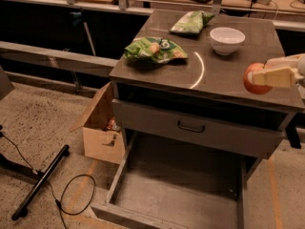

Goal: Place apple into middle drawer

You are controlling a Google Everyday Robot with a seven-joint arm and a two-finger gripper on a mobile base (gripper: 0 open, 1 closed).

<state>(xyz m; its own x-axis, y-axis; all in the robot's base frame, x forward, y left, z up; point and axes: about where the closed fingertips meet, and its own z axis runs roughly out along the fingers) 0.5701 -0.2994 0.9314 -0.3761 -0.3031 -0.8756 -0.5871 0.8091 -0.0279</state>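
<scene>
The red-orange apple (254, 79) hangs in the air over the right front part of the cabinet top, held in my gripper (267, 76), which reaches in from the right edge with pale fingers (276, 77) shut on it. The middle drawer (176, 185) is pulled wide open below, its grey tray floor bare. The apple is above and to the right of the tray, higher than the countertop.
On the countertop (224, 75) lie two green snack bags (155, 50) (191, 22) and a white bowl (227, 39). A closed drawer front with a black handle (190, 127) sits above the open tray. A cardboard box (101, 128) stands at the cabinet's left. A black stand and cable (43, 180) lie on the floor.
</scene>
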